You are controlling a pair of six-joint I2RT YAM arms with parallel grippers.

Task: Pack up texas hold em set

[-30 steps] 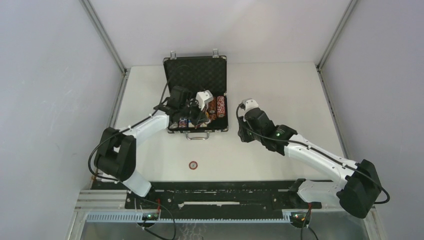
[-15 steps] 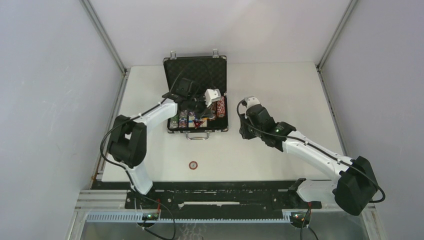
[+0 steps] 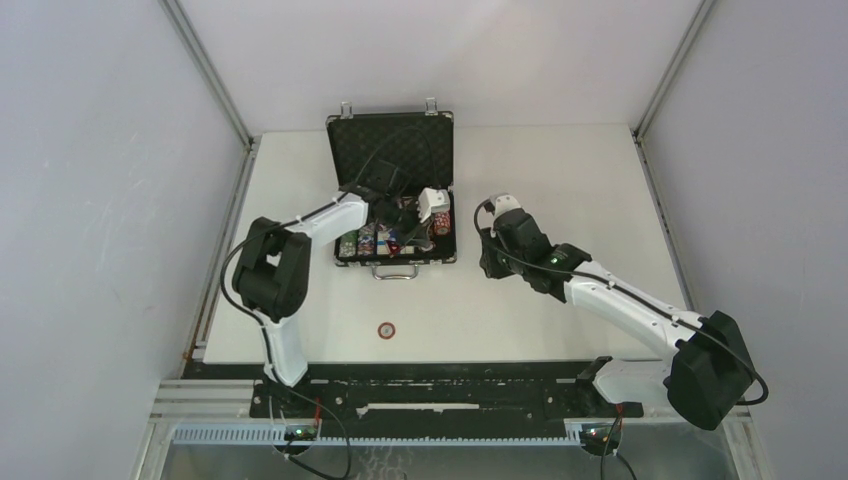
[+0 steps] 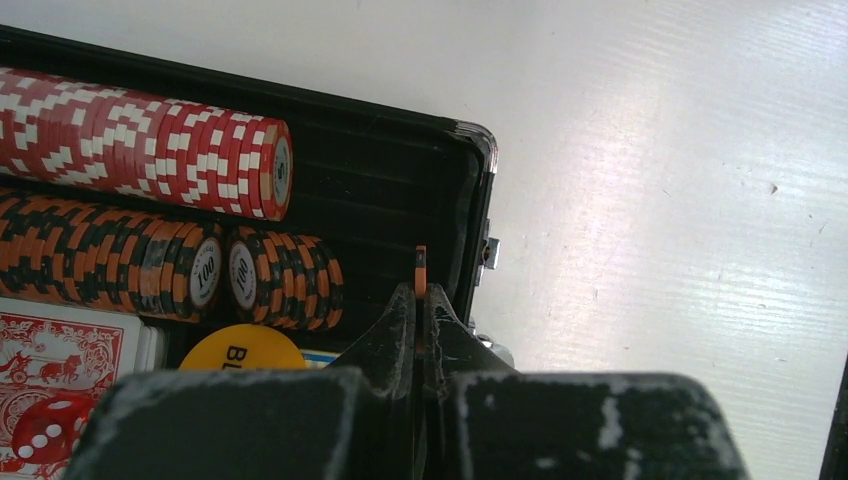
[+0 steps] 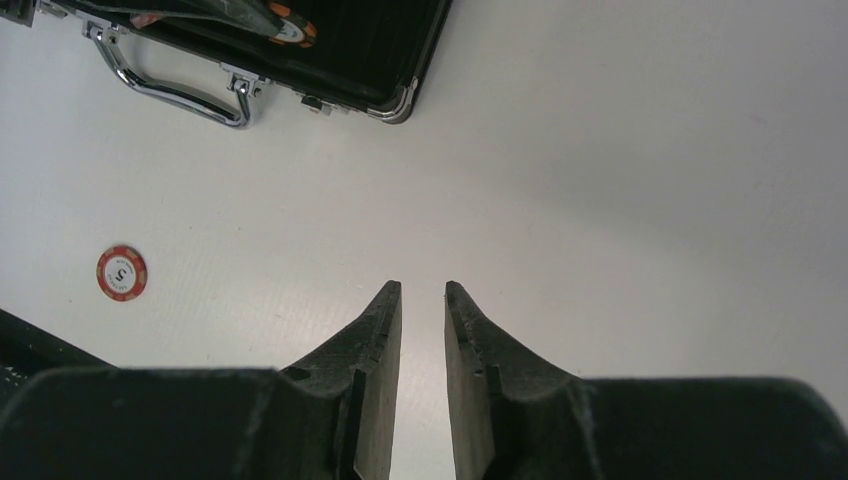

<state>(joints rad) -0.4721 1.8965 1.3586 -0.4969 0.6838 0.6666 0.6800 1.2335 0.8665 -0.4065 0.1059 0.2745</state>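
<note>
Case [image 3: 390, 150] open on table [image 3: 560, 180], far middle. Left gripper [image 4: 420, 300] clamped on orange chip [image 4: 420, 262] over case's right end; chip clear in left wrist, not from top. Right gripper [image 5: 422, 290] part-open, empty. Red chip [image 5: 121, 272] loose on table.

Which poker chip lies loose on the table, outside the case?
The lone red chip, flat on the table; the others sit in rows inside the case, except one orange chip pinched by the left gripper.
</note>
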